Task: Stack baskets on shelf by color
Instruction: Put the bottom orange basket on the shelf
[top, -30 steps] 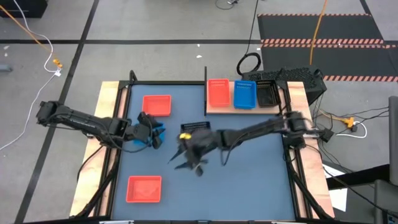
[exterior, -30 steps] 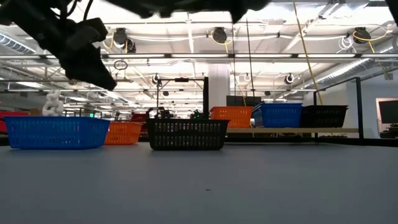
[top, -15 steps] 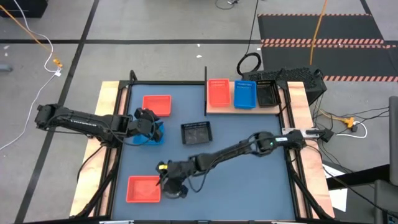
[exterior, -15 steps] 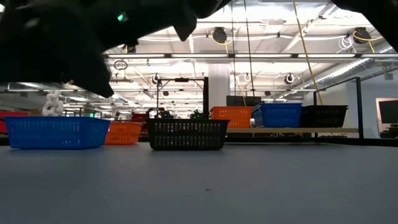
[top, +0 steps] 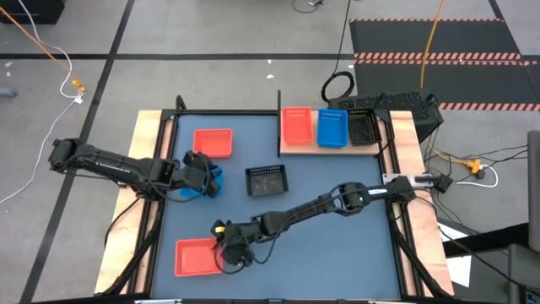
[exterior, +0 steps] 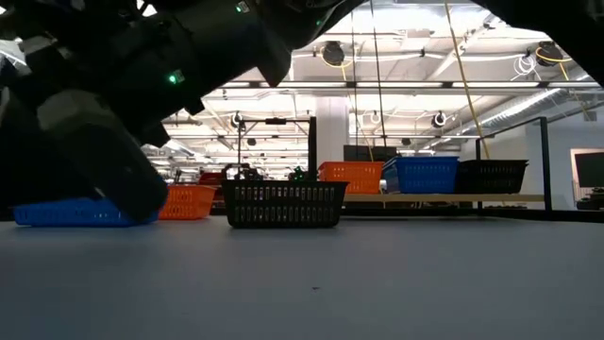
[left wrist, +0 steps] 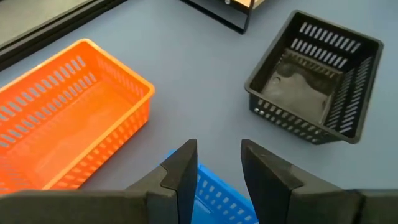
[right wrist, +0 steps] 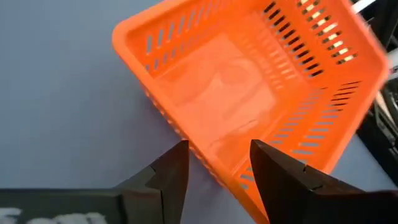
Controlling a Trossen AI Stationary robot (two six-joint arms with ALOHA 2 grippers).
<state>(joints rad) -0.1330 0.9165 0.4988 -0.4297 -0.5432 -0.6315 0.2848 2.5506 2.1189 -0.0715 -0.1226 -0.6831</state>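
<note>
Blue tabletop (top: 337,228): right gripper (right wrist: 214,163), fingers apart, straddles the near red-orange basket's (top: 197,257) thin, probably light, stiff rim; left gripper (left wrist: 216,167), fingers apart, over a blue basket (top: 208,180).

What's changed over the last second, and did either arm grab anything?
The right gripper swung from the table's middle to the near red-orange basket; its open fingers straddle one wall, not yet closed. The left gripper barely moved, open over the blue basket. The black basket and the shelf stayed unchanged.
</note>
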